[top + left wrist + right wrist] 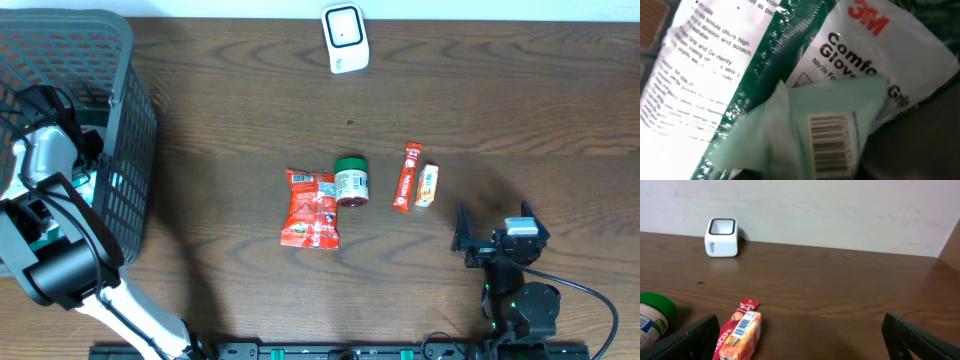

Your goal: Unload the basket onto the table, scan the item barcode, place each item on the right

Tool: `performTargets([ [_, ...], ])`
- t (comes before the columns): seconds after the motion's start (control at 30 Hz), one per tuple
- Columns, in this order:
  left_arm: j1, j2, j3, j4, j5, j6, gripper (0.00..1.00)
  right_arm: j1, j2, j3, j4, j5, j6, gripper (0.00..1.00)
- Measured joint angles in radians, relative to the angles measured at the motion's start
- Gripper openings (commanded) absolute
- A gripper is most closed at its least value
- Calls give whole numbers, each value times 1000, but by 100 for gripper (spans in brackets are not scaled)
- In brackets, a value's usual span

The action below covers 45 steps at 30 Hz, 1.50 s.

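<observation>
Nearest the robot, at about 5 o'clock above the table (220, 120), one right gripper (494, 222) is held raised with its two fingers spread wide and nothing between them. At 9 o'clock stands one dark mesh basket (120, 120), and the left arm (45, 160) reaches down into it. The left gripper is down among the contents, its fingers showing only dimly, and it is nearly closed.

The left wrist camera is pressed close to one pale green packet (825, 125) bearing a single barcode (832, 135). It lies on a white-and-green 3M glove pack (865, 45) inside the basket. Whether that printing belongs to one pack or two is unclear, and the edges run out of frame.

At the table's centre lie four loose items. There is one red pouch (312, 208), and just beside it at its 2 o'clock one green-lidded jar (351, 181) on its side. Toward 3 o'clock lie one red stick sachet (406, 177) and one small orange box (427, 186), side by side. In the right wrist view the jar is cut off at the left edge, and the print on the sachet is only partly legible.

Farthest off, at 12 o'clock near the back edge, is one white scanner (345, 38), well apart from everything else.
</observation>
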Motion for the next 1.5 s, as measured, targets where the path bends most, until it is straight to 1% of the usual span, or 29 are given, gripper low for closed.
performTargets([
  [0.23,2,6,47,-69,8,2,7,0,0,0,0,0,0,99],
  [0.33,6,-12,45,-109,18,-16,7,0,0,0,0,0,0,99],
  [0.4,10,-34,29,-113,23,-29,17,0,0,0,0,0,0,99],
  [0.47,12,-71,15,-107,22,-34,37,0,0,0,0,0,0,99],
  [0.5,13,-90,14,-96,21,-33,43,0,0,0,0,0,0,99],
  [0.6,14,-146,14,-55,12,-36,46,0,0,0,0,0,0,99],
  [0.63,15,-159,14,-51,11,-29,51,0,0,0,0,0,0,99],
  [0.67,16,-166,14,-47,10,-19,62,0,0,0,0,0,0,99],
  [0.7,16,-166,14,-43,10,-7,68,0,0,0,0,0,0,99],
  [0.73,16,-162,14,-37,8,6,73,0,0,0,0,0,0,99],
  [0.8,17,-145,12,-18,8,23,79,0,0,0,0,0,0,99],
  [0.87,18,-118,12,-4,6,38,80,0,0,0,0,0,0,99],
  [0.93,18,-85,12,-2,6,57,85,0,0,0,0,0,0,99],
  [1.1,19,-8,18,18,11,91,90,0,0,0,0,0,0,99],
  [1.17,19,0,20,23,13,106,98,0,0,0,0,0,0,99],
  [1.2,19,1,24,29,13,113,100,0,0,0,0,0,0,99],
  [1.5,28,9,34,35,75,189,100,0,0,0,0,0,0,99],
])
